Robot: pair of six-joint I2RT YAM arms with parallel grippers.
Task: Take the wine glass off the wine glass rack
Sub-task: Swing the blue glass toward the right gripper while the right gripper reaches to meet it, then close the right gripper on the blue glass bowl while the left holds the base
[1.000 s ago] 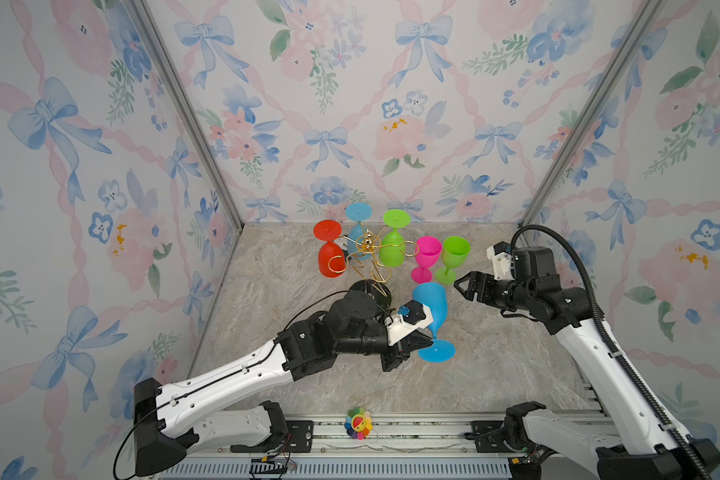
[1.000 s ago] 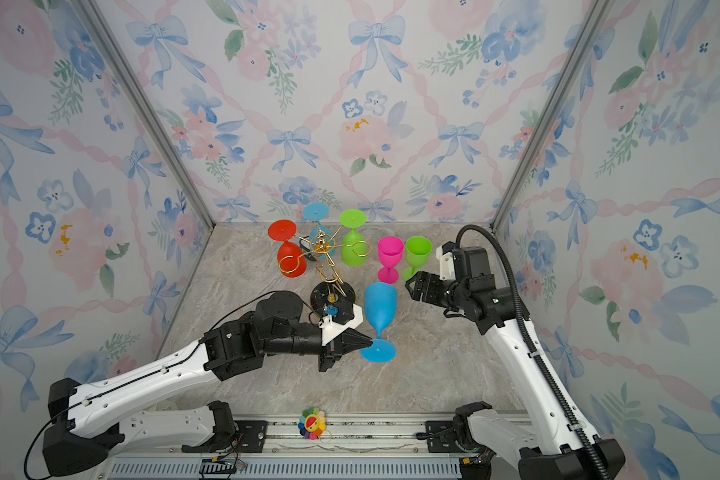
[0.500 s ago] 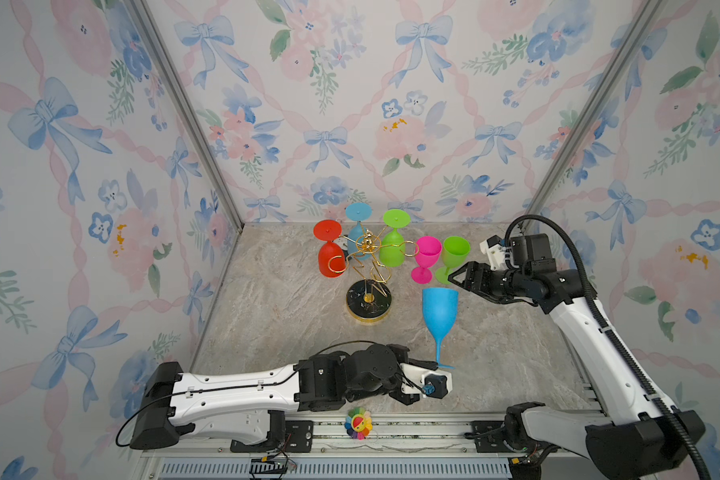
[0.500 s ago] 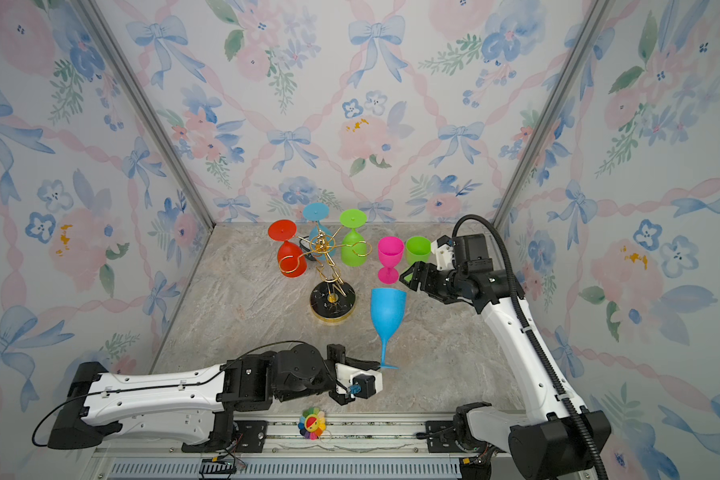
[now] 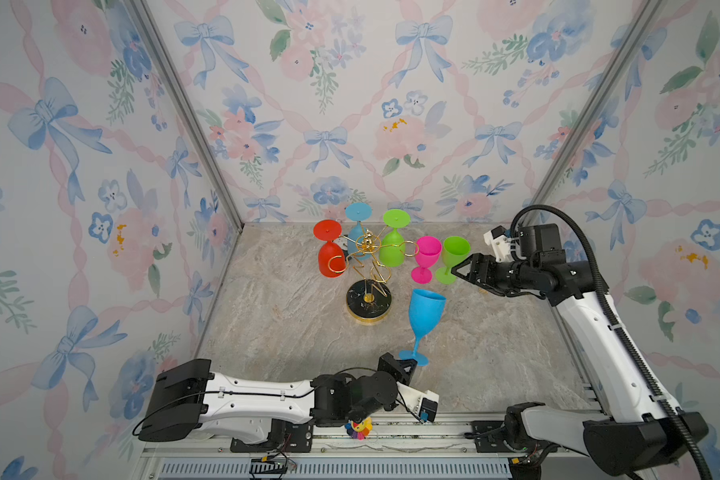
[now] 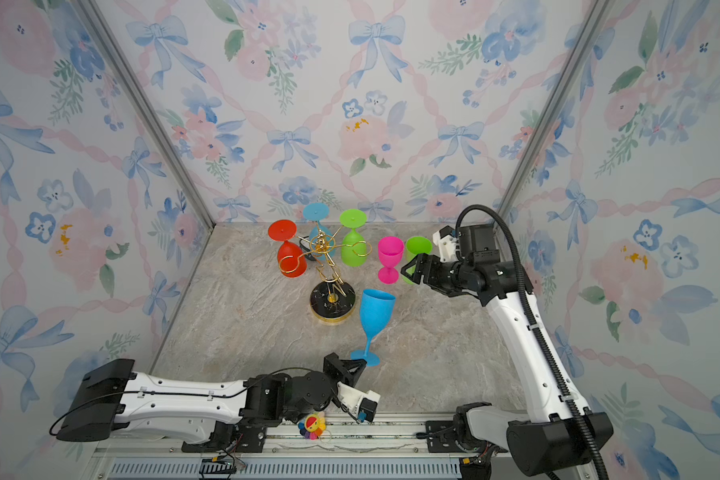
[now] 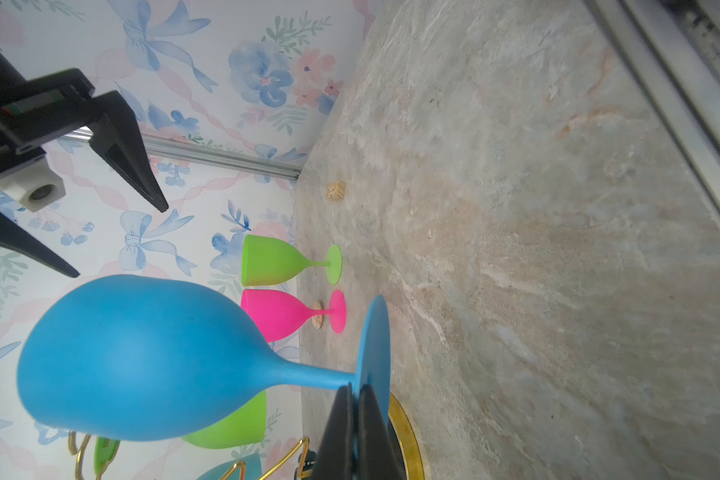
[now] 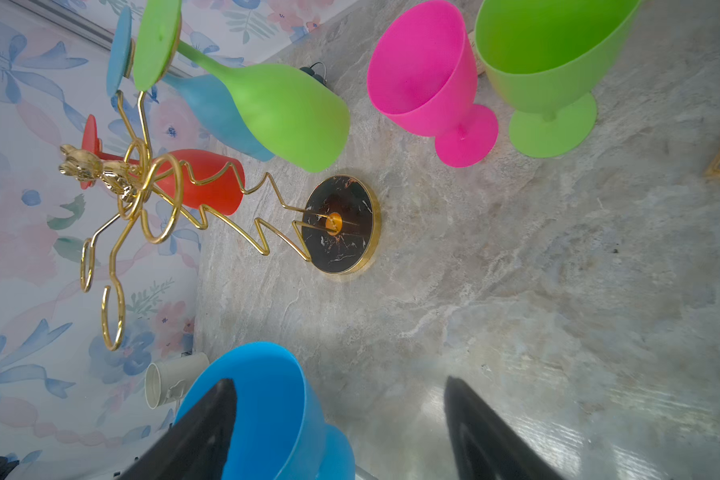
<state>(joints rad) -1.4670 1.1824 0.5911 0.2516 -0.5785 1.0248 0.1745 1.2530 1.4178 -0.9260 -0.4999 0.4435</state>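
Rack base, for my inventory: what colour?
The rack base is black marbled, gold-rimmed; clearest in the right wrist view.

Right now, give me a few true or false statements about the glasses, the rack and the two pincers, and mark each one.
1. The red glass hangs upside down on the wine glass rack. True.
2. The pink glass hangs there too. False: it stands upright on the table beside the standing green glass.
3. The right pincer is open and empty. True.
4. The left pincer grips the standing blue glass by its bowl. False: it is shut, low beside that glass's foot.
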